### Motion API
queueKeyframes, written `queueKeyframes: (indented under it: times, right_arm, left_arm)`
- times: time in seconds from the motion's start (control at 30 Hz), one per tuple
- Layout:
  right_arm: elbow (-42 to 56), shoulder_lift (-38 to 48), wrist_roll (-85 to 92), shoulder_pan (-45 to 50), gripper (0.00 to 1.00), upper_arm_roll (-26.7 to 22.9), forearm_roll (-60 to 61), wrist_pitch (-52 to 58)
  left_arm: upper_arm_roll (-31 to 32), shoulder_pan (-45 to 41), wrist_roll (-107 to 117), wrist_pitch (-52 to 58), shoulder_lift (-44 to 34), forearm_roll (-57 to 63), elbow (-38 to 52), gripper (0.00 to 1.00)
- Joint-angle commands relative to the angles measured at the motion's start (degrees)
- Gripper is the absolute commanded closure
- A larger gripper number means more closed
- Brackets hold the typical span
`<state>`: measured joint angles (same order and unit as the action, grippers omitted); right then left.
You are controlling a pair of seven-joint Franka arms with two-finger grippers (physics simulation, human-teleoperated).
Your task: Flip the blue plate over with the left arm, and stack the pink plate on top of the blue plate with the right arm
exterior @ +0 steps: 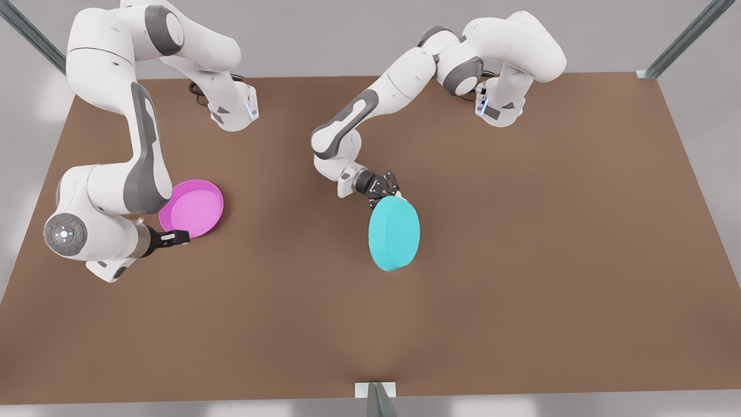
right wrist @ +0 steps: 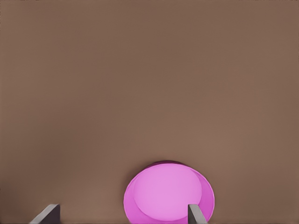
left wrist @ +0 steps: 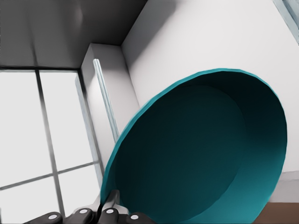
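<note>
Spread wide apart, the right gripper's (exterior: 179,236) jaws hover at the near edge of the pink plate (exterior: 194,207), which lies flat and hollow side up on the brown table (exterior: 521,260), towards the front view's left; from the right wrist view the pink plate (right wrist: 169,193) sits between the two fingertips (right wrist: 196,214), untouched. Over at the middle, the left gripper (exterior: 383,194) is clamped on the blue plate's (exterior: 394,233) upper rim, holding it tipped up on edge, base facing the front camera.
</note>
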<state>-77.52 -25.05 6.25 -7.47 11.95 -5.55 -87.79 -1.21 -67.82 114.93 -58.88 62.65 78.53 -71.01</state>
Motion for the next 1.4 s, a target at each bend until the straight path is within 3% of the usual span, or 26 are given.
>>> queueKeyframes:
  times: [0.0,1.07,1.1,1.13,1.17,1.37]
  right_arm:
    - [0.00,0.09,0.07,0.00,0.00,0.00,-0.07,-0.01]
    - [-0.53,0.00,-0.01,0.09,0.00,0.00,-0.07,-1.86]
    - [-0.53,0.00,-0.01,0.09,0.00,0.00,-0.07,-1.86]
    - [-0.53,0.00,-0.01,0.00,0.00,0.00,-0.07,-1.86]
    - [-0.53,0.00,-0.01,0.09,0.00,0.00,-0.07,-1.86]
    - [-0.53,-0.18,-0.01,0.09,0.00,0.00,-0.07,-1.86]
  left_arm:
    - [-0.02,-0.04,0.12,0.08,0.10,2.07,-0.01,0.79]
    - [-0.02,-0.21,4.69,1.04,5.81,3.47,0.25,0.74]
    - [0.07,-0.21,4.69,1.04,5.81,3.47,0.34,0.47]
    - [0.07,-0.21,4.69,0.96,5.81,3.47,0.34,0.34]
    - [0.07,-0.12,4.78,0.52,5.90,3.47,0.34,0.00]
    - [0.07,-0.30,5.04,0.52,6.16,3.82,0.52,0.00]
